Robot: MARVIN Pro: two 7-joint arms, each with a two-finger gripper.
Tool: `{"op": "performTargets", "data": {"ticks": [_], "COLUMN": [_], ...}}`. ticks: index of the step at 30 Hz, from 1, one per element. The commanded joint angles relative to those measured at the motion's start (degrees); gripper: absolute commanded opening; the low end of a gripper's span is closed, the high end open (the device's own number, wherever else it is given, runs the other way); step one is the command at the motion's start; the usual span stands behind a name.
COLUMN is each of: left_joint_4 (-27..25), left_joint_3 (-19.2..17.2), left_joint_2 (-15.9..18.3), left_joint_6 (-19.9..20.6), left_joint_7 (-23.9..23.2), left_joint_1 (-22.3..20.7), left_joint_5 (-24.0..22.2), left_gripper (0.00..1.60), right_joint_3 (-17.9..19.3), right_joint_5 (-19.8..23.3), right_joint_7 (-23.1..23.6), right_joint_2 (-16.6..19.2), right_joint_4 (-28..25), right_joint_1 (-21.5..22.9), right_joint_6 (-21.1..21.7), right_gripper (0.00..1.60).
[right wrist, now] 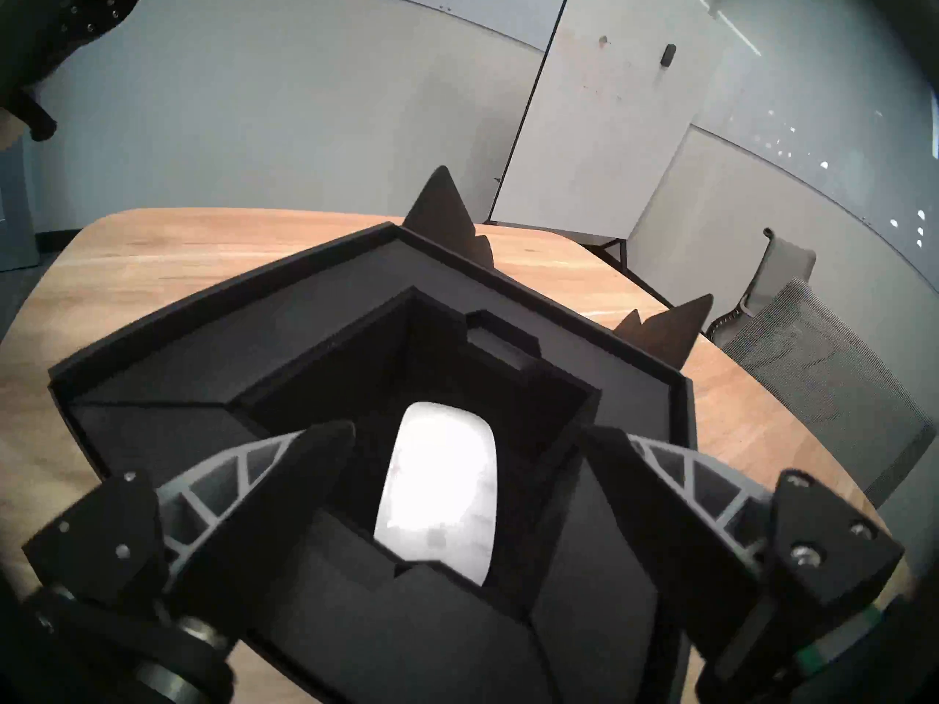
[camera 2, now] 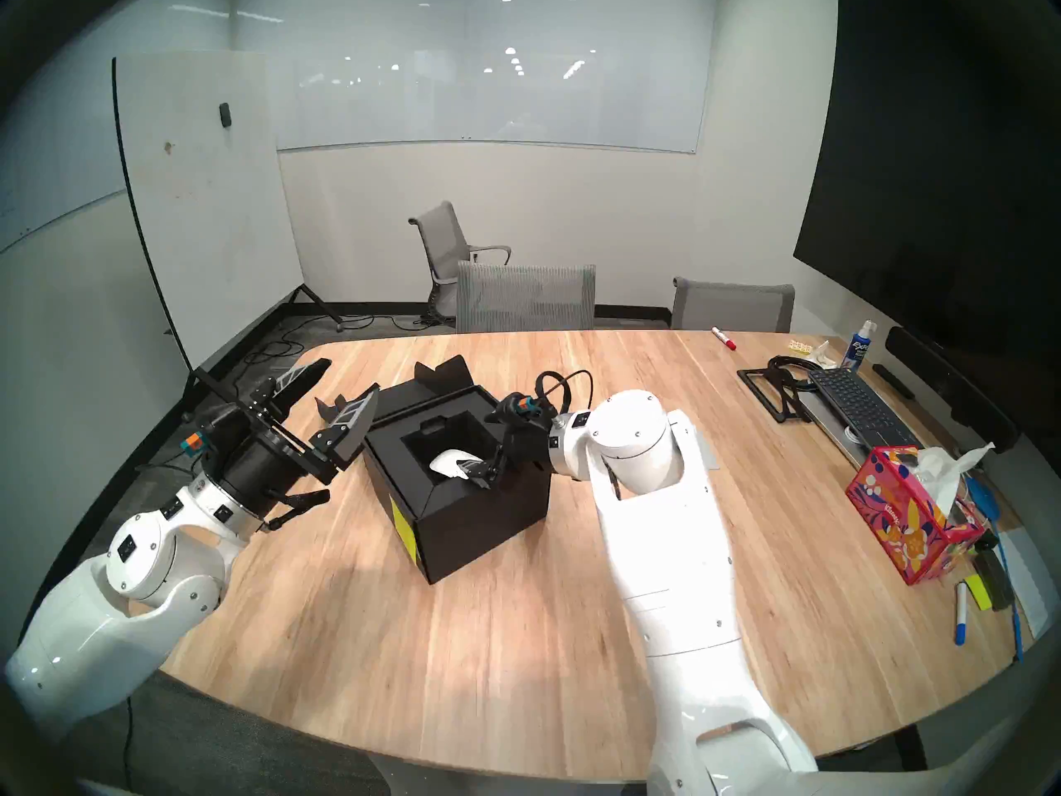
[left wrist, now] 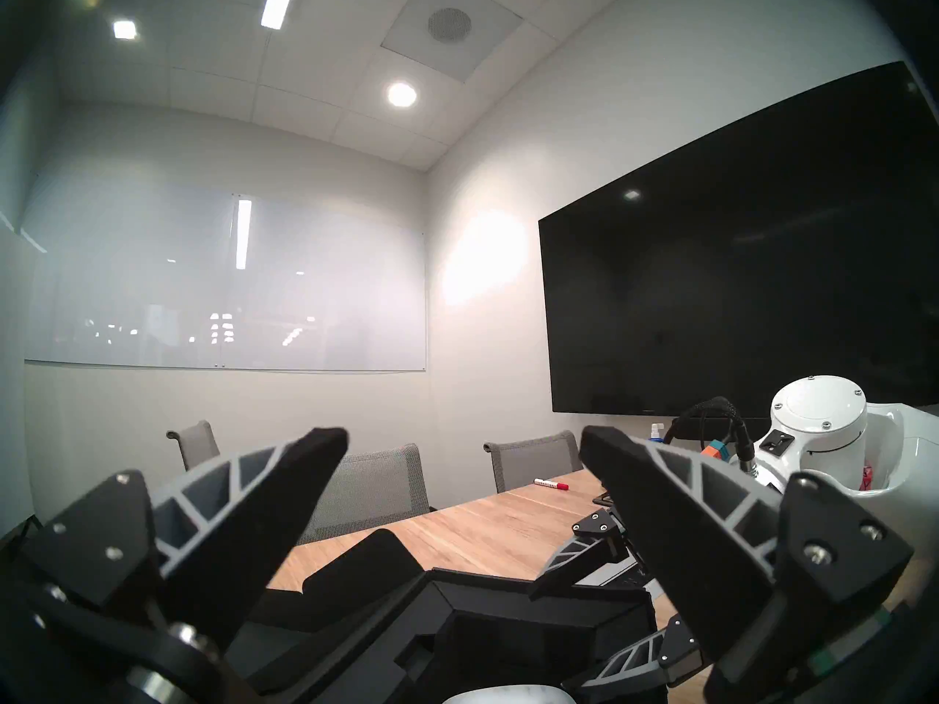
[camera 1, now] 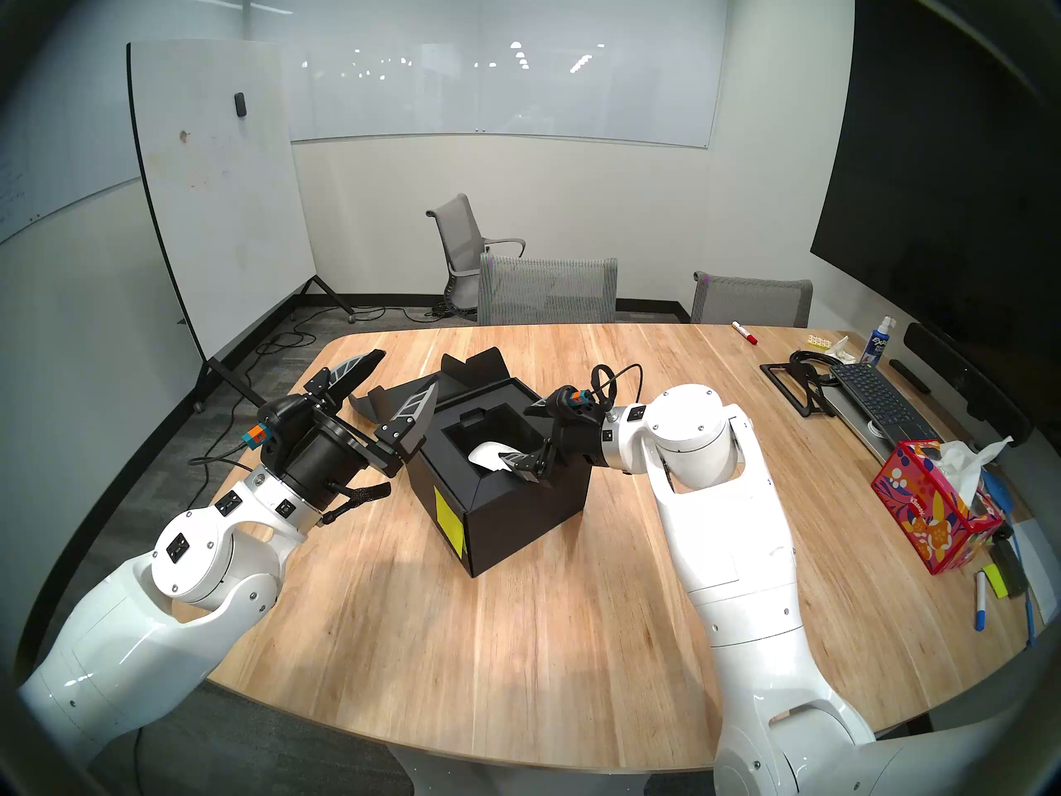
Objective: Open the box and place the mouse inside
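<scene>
The mouse is lying inside the open black box near the desk's middle, between the right gripper's spread fingers, while the left gripper is hanging wide open, empty, beside the box.

Head views overlook the table; only the right wrist view closely shows the box.

The left arm reaches in over the table's left edge, wrist raised, and the left gripper tilts upward with its two fingers spread wide and nothing between them. The right arm rises from the near edge and bends leftward at the wrist; the right gripper angles downward, its jaws parted wide, gripping nothing.
</scene>
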Motion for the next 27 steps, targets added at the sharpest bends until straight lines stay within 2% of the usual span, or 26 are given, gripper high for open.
{"op": "performTargets", "data": {"ticks": [1, 11, 20, 27], "left_joint_4": [-1.1, -1.1, -1.1, -1.1], "left_joint_3": [-0.3, -0.3, -0.3, -0.2], "left_joint_2": [-0.1, -0.1, -0.1, -0.1], "left_joint_6": [-0.5, -0.5, -0.6, -0.5], "left_joint_7": [-0.1, -0.1, -0.1, -0.1], "left_joint_1": [-0.1, -0.1, -0.1, -0.2], "left_joint_5": [-0.1, -0.1, -0.1, -0.1], "left_gripper": [1.60, 1.60, 1.60, 1.60], "right_joint_3": [2.6, 6.5, 7.4, 10.2], "right_joint_5": [0.1, -0.2, -1.0, -1.3], "right_joint_7": [1.1, 4.1, 5.5, 5.6], "right_joint_2": [2.1, 5.9, 7.5, 9.4], "right_joint_4": [-2.4, -5.7, -6.3, -5.6], "right_joint_1": [0.5, -2.7, -4.7, -5.3], "right_joint_6": [0.9, 0.8, 0.0, -0.9], "right_gripper": [1.60, 1.60, 1.60, 1.60]}}
